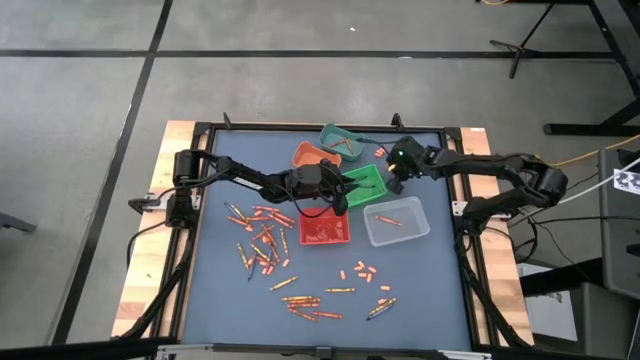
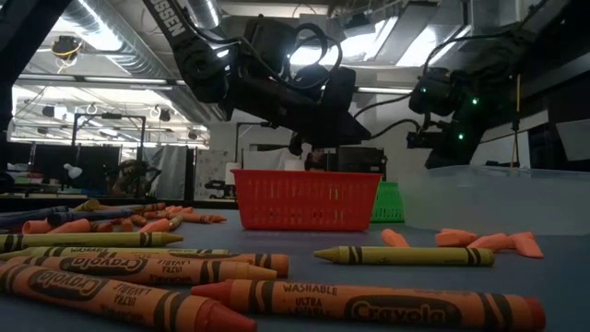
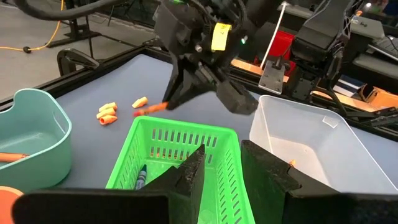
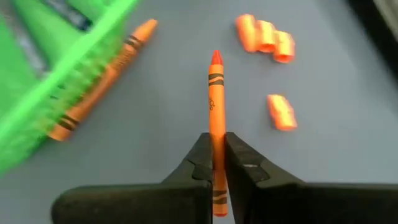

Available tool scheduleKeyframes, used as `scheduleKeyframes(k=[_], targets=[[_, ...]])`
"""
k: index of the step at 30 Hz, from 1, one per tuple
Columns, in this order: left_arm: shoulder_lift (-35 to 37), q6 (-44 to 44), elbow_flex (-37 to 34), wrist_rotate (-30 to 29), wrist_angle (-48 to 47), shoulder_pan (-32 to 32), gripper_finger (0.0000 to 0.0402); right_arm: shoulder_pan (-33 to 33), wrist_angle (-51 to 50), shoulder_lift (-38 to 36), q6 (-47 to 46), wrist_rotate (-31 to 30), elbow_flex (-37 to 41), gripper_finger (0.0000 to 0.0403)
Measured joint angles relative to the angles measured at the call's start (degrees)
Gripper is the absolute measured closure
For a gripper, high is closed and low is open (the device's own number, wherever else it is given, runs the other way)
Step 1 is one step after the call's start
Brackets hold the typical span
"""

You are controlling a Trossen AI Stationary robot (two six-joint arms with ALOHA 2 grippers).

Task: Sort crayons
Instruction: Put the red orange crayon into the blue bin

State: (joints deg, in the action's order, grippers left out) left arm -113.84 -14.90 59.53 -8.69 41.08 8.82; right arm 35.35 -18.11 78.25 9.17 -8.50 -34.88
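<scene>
- The right gripper point(image 4: 217, 163) hangs just past the far corner of the green basket point(image 1: 362, 184), its two dark fingers point(image 4: 200, 163) pressed together on an orange crayon point(image 4: 216, 118).
- That crayon runs lengthwise between the fingers, its pointed tip sticking well out ahead of them and its back end showing behind the fingertips.
- In the left wrist view the same crayon point(image 3: 151, 108) pokes out of the right gripper's fingers above the dark table point(image 1: 420, 290).
- Near the held crayon's tip lie four short orange stubs point(image 4: 266, 34), three side by side and one a little apart.
- Another orange crayon point(image 4: 102, 79) lies slanted against the outside of the green basket's wall.
- The left gripper point(image 3: 229, 171) hovers over the near end of the green basket, its fingers parted with nothing between them; a dark crayon point(image 3: 141, 177) lies inside that basket.
- A red basket point(image 1: 326, 228) sits just beside the green one, and a clear tub point(image 1: 397, 221) on the other side holds an orange crayon.
- A teal bin point(image 1: 342, 140) and an orange bin point(image 1: 312, 155) sit farther back.
- The loose crayons point(image 1: 262, 238) lie scattered over the table's left and near parts.
</scene>
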Motion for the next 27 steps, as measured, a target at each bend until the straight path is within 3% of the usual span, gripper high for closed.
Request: scheduleKeyframes(k=[5, 13, 21, 27], targets=[[0.0, 0.0, 0.0, 0.0, 0.0, 0.0, 0.0311, 0.0, -7.8, -1.2, 1.7, -1.6, -5.2, 0.0383], [0.0, 0.0, 0.0, 0.0, 0.0, 0.0, 0.0311, 0.0, -13.4, -1.2, 3.3, 4.9, -11.9, 0.0384], [0.0, 0.0, 0.0, 0.0, 0.0, 0.0, 0.0311, -0.1, -5.8, -1.2, 3.3, 12.6, -14.9, 0.0384], [0.0, 0.0, 0.0, 0.0, 0.0, 0.0, 0.0311, -0.1, 2.7, -1.2, 3.3, 12.8, -14.9, 0.0384]])
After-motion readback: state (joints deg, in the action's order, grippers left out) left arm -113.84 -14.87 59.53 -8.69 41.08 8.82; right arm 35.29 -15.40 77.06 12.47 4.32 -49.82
